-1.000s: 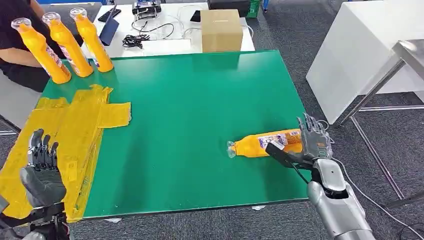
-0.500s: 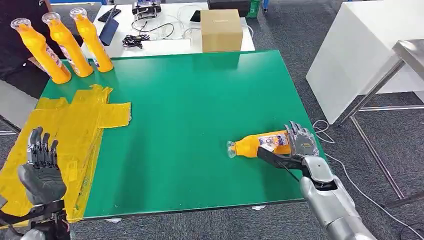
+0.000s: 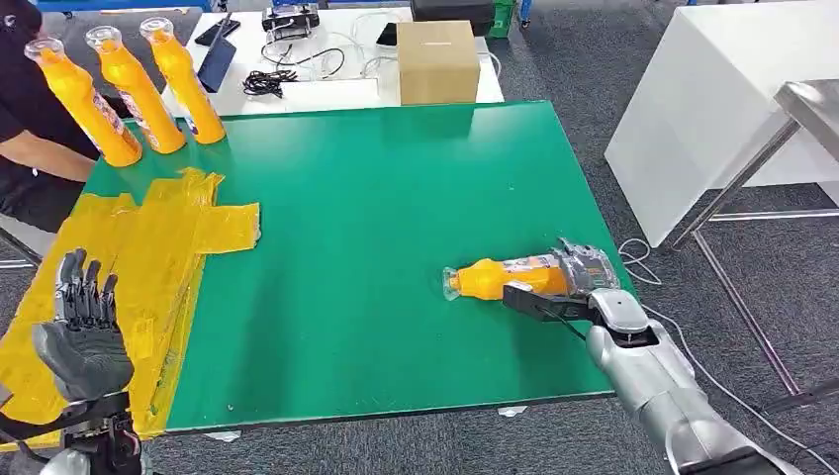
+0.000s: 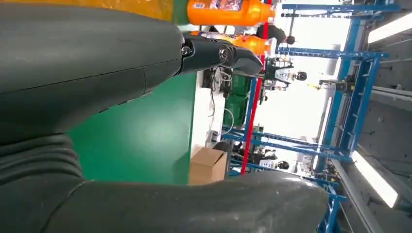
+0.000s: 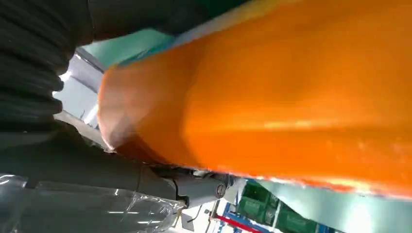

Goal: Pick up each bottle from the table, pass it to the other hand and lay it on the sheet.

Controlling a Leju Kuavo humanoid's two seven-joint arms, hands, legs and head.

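- The right hand (image 3: 579, 280) is wrapped around the base end of an orange bottle (image 3: 495, 277), its fingers curled over the top and the thumb stretched along the side nearer the robot.
- That bottle lies on its side on the green tabletop (image 3: 396, 198), its cap end pointing away from the right hand toward the middle of the tabletop.
- In the right wrist view the bottle (image 5: 291, 92) sits tight against the hand, its orange body blurred.
- The bottle carries a label under the right hand's fingers; its writing is too small to read.
- The left hand (image 3: 84, 332) holds nothing; its fingers are apart and stretched upward, palm raised over the near edge of the yellow sheet (image 3: 148, 257).
- The yellow sheet covers the tabletop just beyond the left hand and is well apart from the right hand.
- Three more orange bottles (image 3: 134, 89) stand upright in a row at the far corner, beyond the sheet from the left hand; their labels have print that cannot be read.
- A cardboard box (image 3: 435, 61) stands on a white table past the far edge.
- A person's arm (image 3: 40, 158) rests beside the standing bottles.
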